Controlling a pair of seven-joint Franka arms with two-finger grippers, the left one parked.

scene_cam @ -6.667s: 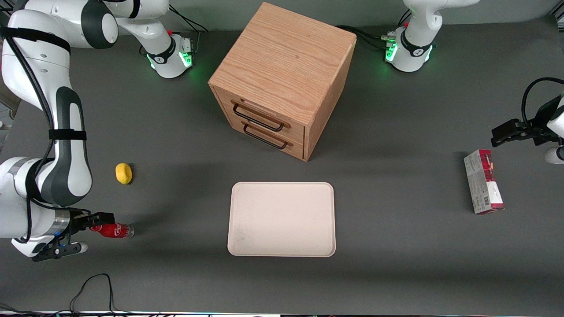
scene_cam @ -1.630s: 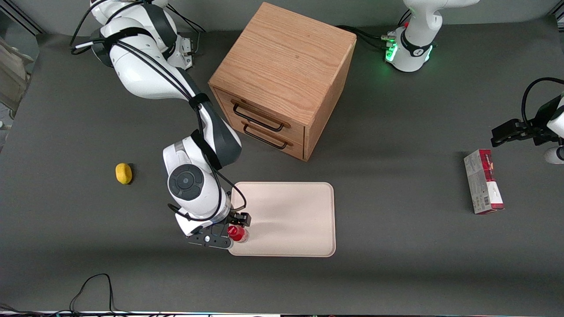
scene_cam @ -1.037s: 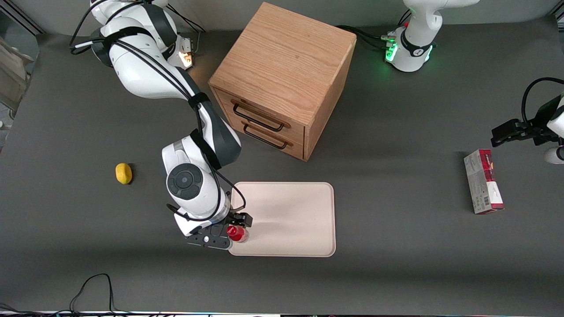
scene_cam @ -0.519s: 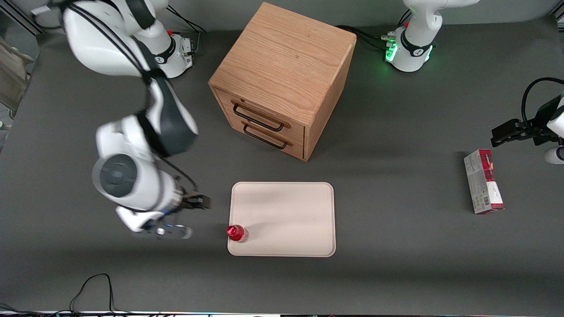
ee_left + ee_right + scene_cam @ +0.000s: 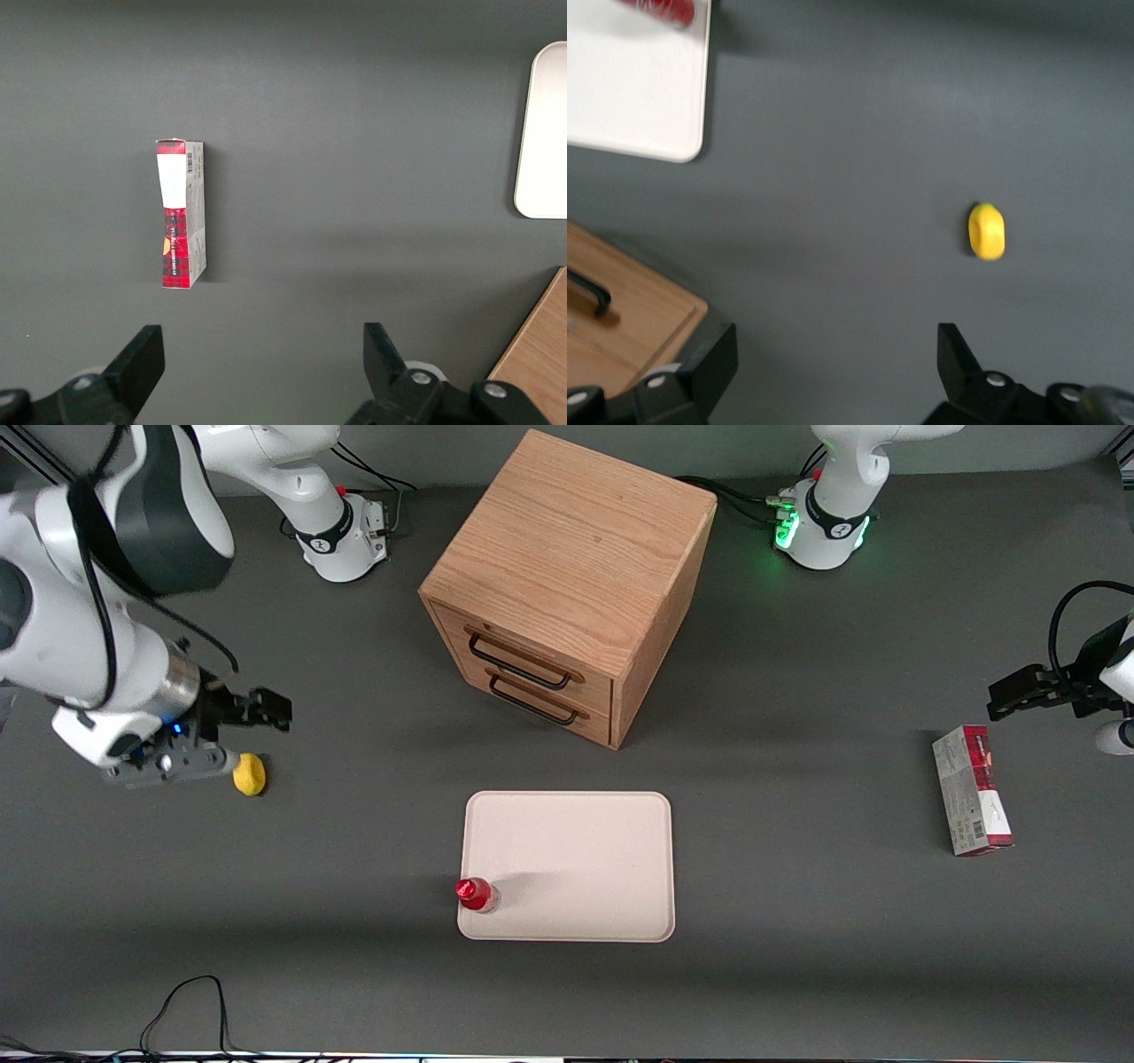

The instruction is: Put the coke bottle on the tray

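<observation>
**Coke bottle stands on the tray, gripper pulled clear**

The coke bottle (image 5: 477, 895) stands upright on the tray (image 5: 585, 850), in the corner nearest the front camera at the working arm's end, its red cap up and its clear base on the tray's surface just inside the low rim. The tray is a flat cream rectangle with rounded corners and a matte finish. The gripper (image 5: 237, 737) hangs well apart from both, raised above the dark grey table (image 5: 354, 974) toward the working arm's end, its black fingers spread wide with nothing between them. Just beside it, slightly nearer the front camera, lies a small rounded yellow lemon (image 5: 249, 774); in the wrist view the same lemon (image 5: 986, 231) sits out ahead of the fingers. Farther from the camera than the tray stands a wooden drawer cabinet (image 5: 567, 584), oak-grained, with two black wire handles. A red-and-grey carton (image 5: 972, 790) lies flat toward the parked arm's end.

Half a second ago the gripper was near the tray's edge; one second ago it was closed around the bottle. The bottle has not shifted since.
</observation>
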